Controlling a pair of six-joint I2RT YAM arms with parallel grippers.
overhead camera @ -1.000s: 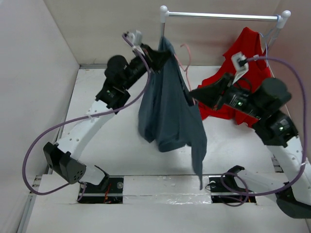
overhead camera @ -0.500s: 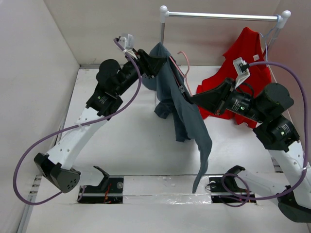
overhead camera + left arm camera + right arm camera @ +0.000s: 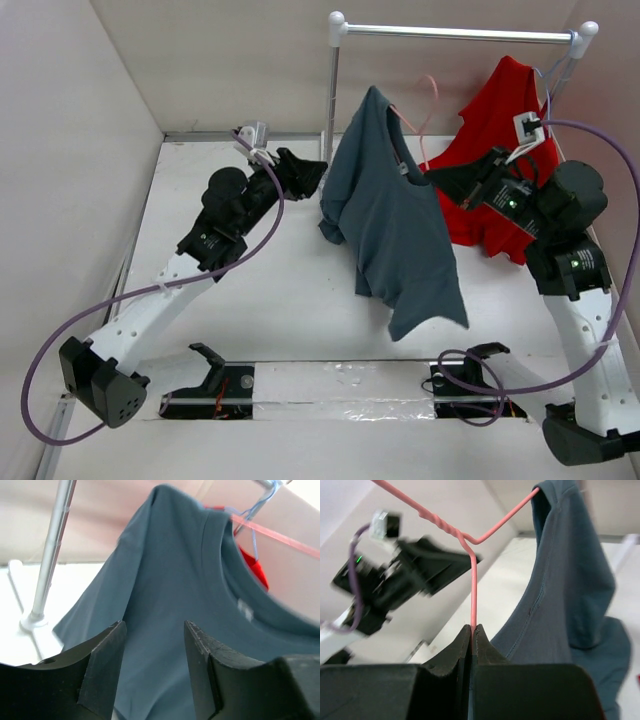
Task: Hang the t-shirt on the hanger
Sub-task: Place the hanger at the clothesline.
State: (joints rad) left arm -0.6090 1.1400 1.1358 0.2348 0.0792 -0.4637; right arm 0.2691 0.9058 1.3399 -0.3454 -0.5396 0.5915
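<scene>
The slate blue-grey t-shirt [image 3: 390, 220] hangs in the air over the middle of the table, draped on the pink wire hanger [image 3: 430, 100], whose hook sticks up above the collar. My right gripper [image 3: 436, 176] is shut on the hanger's wire [image 3: 473, 590] just below its twisted neck. In the right wrist view the t-shirt [image 3: 570, 580] falls from the hanger's far shoulder. My left gripper [image 3: 314, 172] stands open just left of the shirt with nothing between its fingers. In the left wrist view the t-shirt [image 3: 170, 580] fills the space beyond that gripper [image 3: 152, 625], apart from it.
A metal clothes rack stands at the back, its bar [image 3: 450, 33] on a pole [image 3: 330, 90] with a white foot [image 3: 30, 625]. A bright red t-shirt [image 3: 505, 150] hangs from the bar at the right. Walls close in the table on both sides.
My left gripper opened, let go of the t-shirt and drew back to the left and down. The right gripper carried the hanger to the right, and the shirt now hangs spread from it.
</scene>
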